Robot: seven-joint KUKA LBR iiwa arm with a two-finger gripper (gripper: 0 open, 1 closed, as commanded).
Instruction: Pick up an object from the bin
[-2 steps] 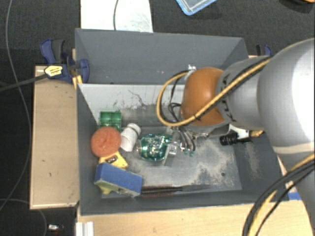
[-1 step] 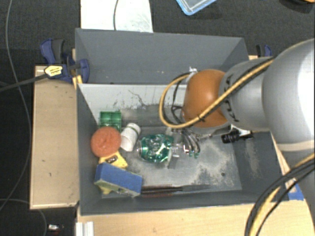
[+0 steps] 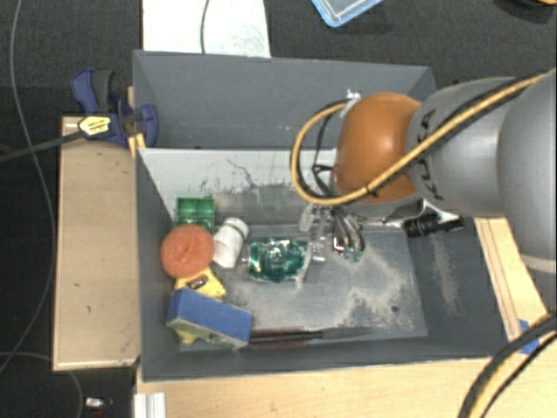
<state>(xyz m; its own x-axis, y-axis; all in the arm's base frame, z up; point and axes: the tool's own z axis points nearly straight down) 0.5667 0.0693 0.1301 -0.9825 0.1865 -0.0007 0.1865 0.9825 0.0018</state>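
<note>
Heap [image 3: 204, 268] in bin [image 3: 383, 307] left; tool [image 3: 329, 240] right of packet [image 3: 277, 259].

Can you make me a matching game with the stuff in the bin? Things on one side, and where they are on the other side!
Things:
1. green block
2. orange round thing
3. blue block
4. crinkly green packet

Places:
A. just below the green block, beside the white bottle
B. right next to the gripper
C. farthest up on the left side of the bin floor
D. lowest in the heap, below the yellow piece

Pairs: 1-C, 2-A, 3-D, 4-B
</note>
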